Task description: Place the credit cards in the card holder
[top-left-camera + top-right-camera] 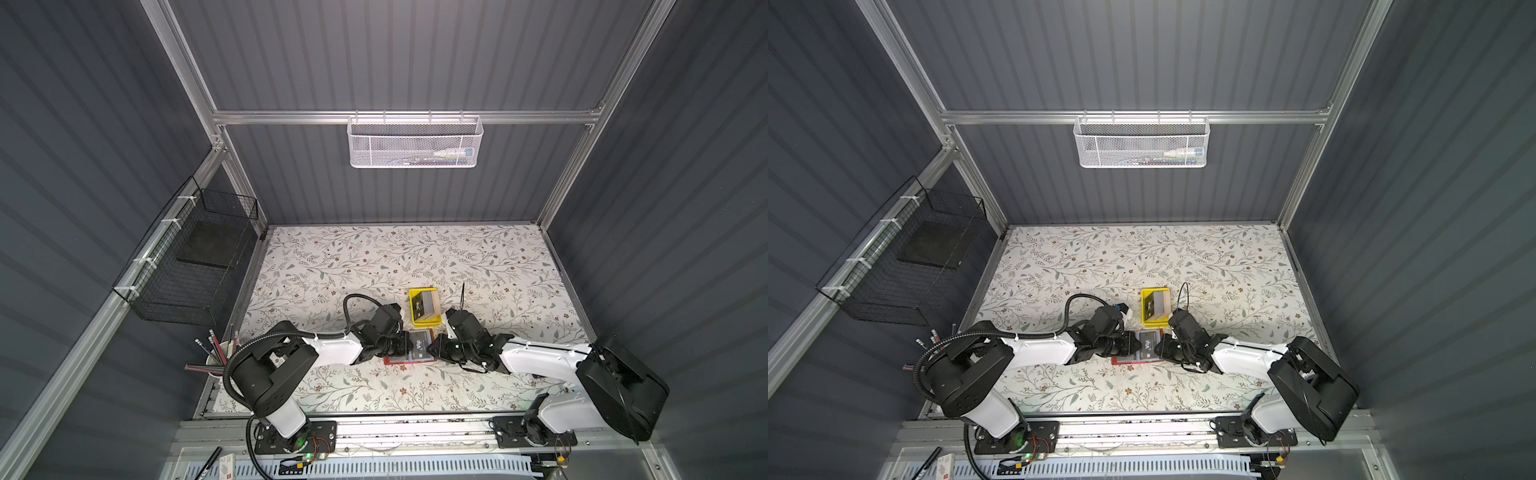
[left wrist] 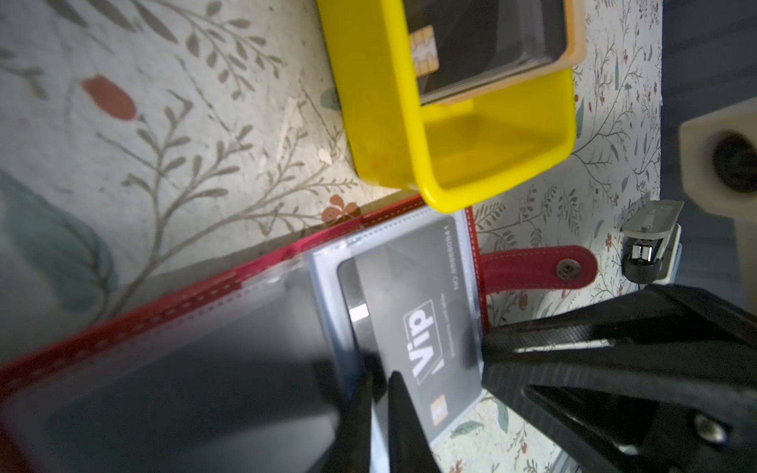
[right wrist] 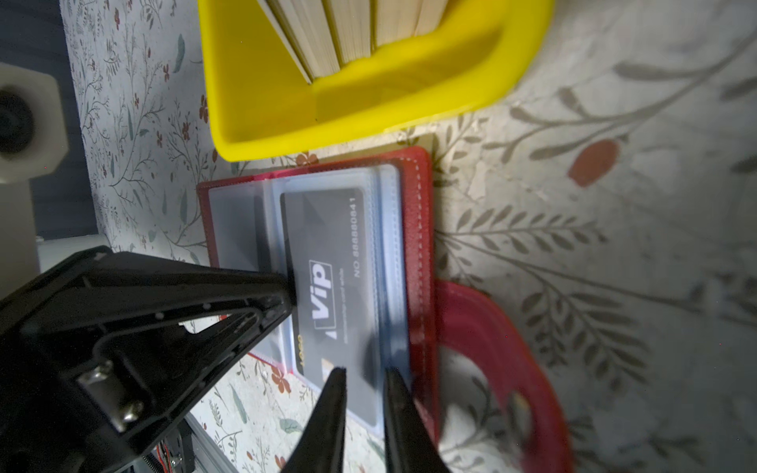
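Right wrist: VIP card [image 3: 332, 282] in holder [image 3: 418, 229].

The card holder [image 3: 420, 229] is red with white stitching, the Vip card [image 3: 327, 229] black with white lettering, the tray [image 2: 381, 123] yellow; the table cover [image 1: 374, 257] is white, patterned with grey-green leafy sprigs and small rust-red flowers

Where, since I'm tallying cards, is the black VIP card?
In a top view the VIP card lies on the open card holder, between the left gripper and right gripper, near the yellow tray.
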Motion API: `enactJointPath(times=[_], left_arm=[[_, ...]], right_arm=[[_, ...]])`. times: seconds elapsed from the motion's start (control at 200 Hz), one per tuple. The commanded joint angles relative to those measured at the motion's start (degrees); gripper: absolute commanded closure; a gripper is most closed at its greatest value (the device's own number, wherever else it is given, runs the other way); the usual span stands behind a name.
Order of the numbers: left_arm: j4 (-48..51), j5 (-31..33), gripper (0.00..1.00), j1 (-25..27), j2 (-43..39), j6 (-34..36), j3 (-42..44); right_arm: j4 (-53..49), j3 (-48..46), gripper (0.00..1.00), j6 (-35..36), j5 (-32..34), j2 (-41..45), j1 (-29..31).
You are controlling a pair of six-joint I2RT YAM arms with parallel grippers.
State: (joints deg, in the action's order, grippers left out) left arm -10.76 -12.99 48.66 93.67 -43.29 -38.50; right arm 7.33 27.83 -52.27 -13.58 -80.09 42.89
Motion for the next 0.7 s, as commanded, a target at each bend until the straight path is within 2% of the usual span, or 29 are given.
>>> enactJointPath(times=[0.0,0.375,0.54,0.695], left_arm=[[-0.33,0.12,0.88,0.36,0.81,-0.71,1.31],[-3.19,-1.04,0.88,0.29,0.40,-1.87,2.63],[-4.52,-2.13,0.88,0.32,-1.34,-1.98,2.95],[-3.83,-3.03,0.80,0.25,-4.35,-1.06,3.34]], right_arm=[[1.60,-0.13,0.80,0.68,-1.28,-0.52,-0.05],[3.48,-1.38,0.82,0.93,-1.45,1.60,0.04],[3.05,-0.62,0.80,0.93,-0.75,1.45,0.50],[3.56,-0.17,0.79,1.11,0.64,1.23,1.26]])
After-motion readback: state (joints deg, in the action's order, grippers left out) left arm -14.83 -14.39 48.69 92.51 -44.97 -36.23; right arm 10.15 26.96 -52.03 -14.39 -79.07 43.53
